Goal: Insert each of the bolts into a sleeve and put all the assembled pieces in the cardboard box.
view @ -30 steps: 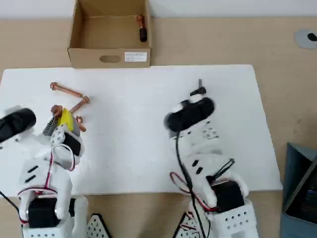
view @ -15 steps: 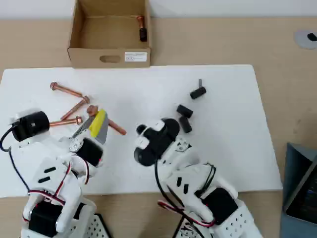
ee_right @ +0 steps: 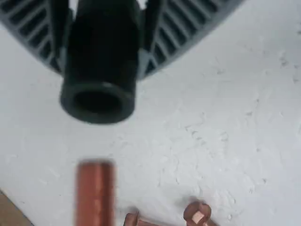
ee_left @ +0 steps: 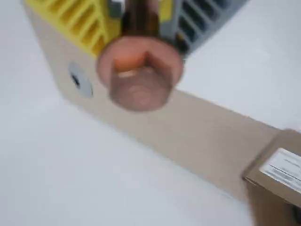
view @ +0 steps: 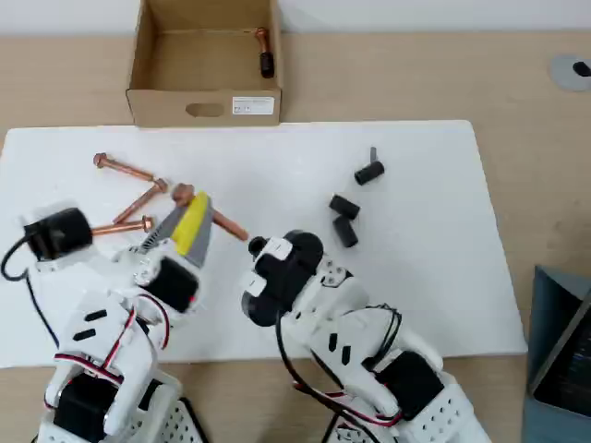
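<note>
**High view, with wrist views for detail.** Upper left: open brown cardboard box (view: 148,65) on the wooden tabletop (view: 416,74). One finished bolt-and-sleeve piece (view: 265,53) lies against its right wall.

Left of frame, on the white sheet (view: 434,277): three loose copper hex-head bolts (view: 123,168).

Just right of them, the yellow-and-grey left tool (view: 187,217) pinches a fourth copper bolt (view: 226,226) by the shank, close behind the head. The free end points right, toward the other arm.

Centre, seen in the right wrist view: the dark grey right tool (ee_right: 101,28) is clamped on a short black plastic sleeve (ee_right: 99,70) with its open bore facing the camera. The copper shank end sits lower left in that frame, near the bore but apart from it.

Right of centre: three spare black sleeves (view: 344,205) lie on the sheet.

**Likely hazards.**
- If shank and bore are not in line at contact, the tip may strike the sleeve's rim instead of entering.
- A strike could twist the sleeve in its clamp.
- It could also swing the bolt about its single pinch point near the head.
- Either part, once loosened, could drop and roll across the sheet, possibly among the loose bolts.
</note>
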`<action>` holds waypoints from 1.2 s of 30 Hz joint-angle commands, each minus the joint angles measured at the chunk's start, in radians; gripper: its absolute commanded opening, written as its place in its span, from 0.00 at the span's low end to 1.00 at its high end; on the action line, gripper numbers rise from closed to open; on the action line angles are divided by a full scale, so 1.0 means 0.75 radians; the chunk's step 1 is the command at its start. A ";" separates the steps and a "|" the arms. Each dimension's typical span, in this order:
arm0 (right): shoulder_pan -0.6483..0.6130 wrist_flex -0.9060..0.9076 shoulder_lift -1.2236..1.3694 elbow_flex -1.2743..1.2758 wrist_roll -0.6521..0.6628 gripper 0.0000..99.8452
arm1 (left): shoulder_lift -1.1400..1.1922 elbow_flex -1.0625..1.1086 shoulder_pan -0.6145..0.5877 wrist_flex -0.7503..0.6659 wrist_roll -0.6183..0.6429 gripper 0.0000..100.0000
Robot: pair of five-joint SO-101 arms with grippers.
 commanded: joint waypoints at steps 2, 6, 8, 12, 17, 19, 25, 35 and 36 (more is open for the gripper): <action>-0.021 -0.027 -0.019 -0.003 0.031 0.01 | -0.009 -0.068 0.049 -0.033 -0.078 0.00; -0.021 -0.027 -0.019 -0.005 0.031 0.01 | -0.009 -0.068 0.051 -0.027 -0.131 0.00; -0.021 -0.027 -0.019 -0.007 0.031 0.01 | -0.009 -0.065 0.051 -0.027 -0.131 0.00; -0.021 -0.027 -0.019 -0.009 0.031 0.01 | -0.009 -0.018 0.051 -0.035 -0.131 0.00; -0.021 -0.031 -0.019 -0.011 0.031 0.01 | -0.009 0.000 0.051 -0.035 -0.125 0.00; -0.021 -0.031 -0.019 -0.011 0.031 0.01 | -0.009 0.014 0.051 -0.035 -0.125 0.00; -0.058 -0.033 -0.019 -0.009 0.031 0.01 | -0.009 0.065 0.110 -0.041 -0.123 0.00; -0.093 -0.035 -0.019 -0.011 0.031 0.01 | -0.007 0.117 0.129 -0.076 -0.133 0.00; -0.093 -0.035 -0.019 -0.011 0.031 0.01 | -0.009 0.113 0.131 -0.045 -0.133 0.00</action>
